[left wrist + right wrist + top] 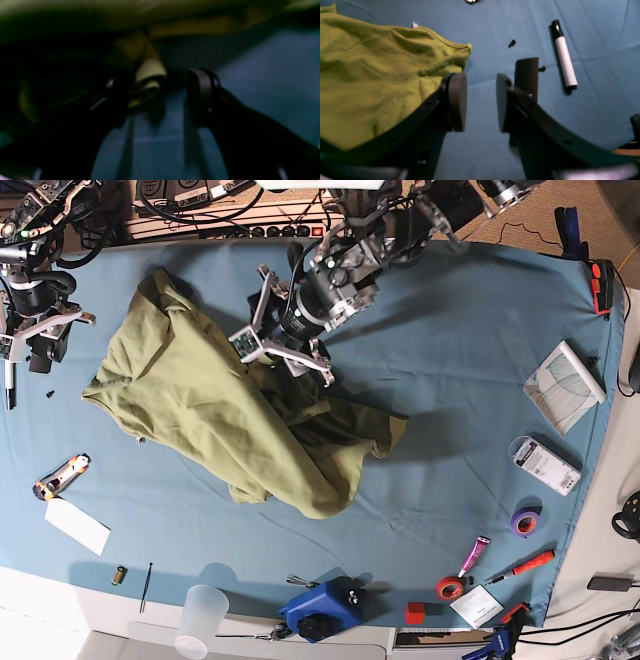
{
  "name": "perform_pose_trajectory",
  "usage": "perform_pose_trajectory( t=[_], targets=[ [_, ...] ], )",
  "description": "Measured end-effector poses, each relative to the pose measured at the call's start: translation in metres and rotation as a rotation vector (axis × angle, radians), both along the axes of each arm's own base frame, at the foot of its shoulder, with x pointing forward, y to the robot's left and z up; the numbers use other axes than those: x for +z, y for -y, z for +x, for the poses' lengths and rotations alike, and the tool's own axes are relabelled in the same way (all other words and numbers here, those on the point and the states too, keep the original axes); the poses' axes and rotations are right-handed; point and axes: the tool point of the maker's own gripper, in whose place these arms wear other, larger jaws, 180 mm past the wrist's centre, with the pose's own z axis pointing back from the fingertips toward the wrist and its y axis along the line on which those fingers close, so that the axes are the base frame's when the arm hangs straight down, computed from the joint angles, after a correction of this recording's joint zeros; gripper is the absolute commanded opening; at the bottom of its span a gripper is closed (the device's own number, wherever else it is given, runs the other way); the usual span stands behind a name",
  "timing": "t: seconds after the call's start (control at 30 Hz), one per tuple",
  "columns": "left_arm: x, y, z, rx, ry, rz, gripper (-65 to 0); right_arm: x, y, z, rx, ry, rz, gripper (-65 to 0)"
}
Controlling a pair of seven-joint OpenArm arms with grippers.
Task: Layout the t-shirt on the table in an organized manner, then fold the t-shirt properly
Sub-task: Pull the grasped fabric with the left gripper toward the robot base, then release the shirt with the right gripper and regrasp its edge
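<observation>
The olive-green t-shirt (pixel 220 420) lies crumpled across the middle-left of the teal-blue table (pixel 470 380). My left gripper (pixel 283 358) hangs over the shirt's upper right edge. In the dim left wrist view its jaws stand wide apart around a rolled fold of the t-shirt (pixel 150 72), which rests against one finger while the other finger (pixel 202 92) is clear of it. My right gripper (pixel 481 100) is open over bare table (pixel 595 50), just left of the t-shirt (pixel 370 75), and it sits at the table's far left (pixel 40 340) in the base view.
A black-and-white marker (pixel 564 57) and two small black screws (pixel 512 43) lie near the right gripper. Along the edges are a utility knife (pixel 60 475), a paper slip (pixel 77 525), a plastic cup (pixel 200 620), a blue tool (pixel 320 610), tape rolls (pixel 525 520) and a notebook (pixel 565 387).
</observation>
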Motion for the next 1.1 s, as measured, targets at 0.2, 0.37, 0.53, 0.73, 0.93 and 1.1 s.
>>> perform_pose_trajectory(
  t=[0.2, 0.37, 0.53, 0.73, 0.93, 1.1],
  targets=[
    [0.004, 0.001, 0.012, 0.05, 0.019, -0.028, -34.1, 0.0, 0.0, 0.0, 0.0, 0.0, 0.0, -44.8],
    [0.006, 0.005, 0.012, 0.052, 0.02, -0.024, -65.0, 0.0, 0.0, 0.0, 0.0, 0.001, 0.0, -44.8],
    [0.0, -0.031, 0.031, 0.2, 0.078, 0.139, -65.0, 0.0, 0.0, 0.0, 0.0, 0.001, 0.0, -44.8],
    [0.022, -0.069, 0.054, 0.336, 0.156, 0.303, -65.0, -0.011, -0.008, -0.006, 0.017, -0.061, 0.058, -44.8],
    [0.043, -0.076, 0.054, 0.382, 0.196, 0.289, -65.0, -0.029, -0.036, -0.024, 0.129, -0.132, 0.164, -44.8],
    [0.041, -0.08, 0.052, 0.388, 0.202, 0.305, -65.0, -0.04, -0.047, -0.048, 0.15, -0.179, 0.228, -44.8]
  ],
)
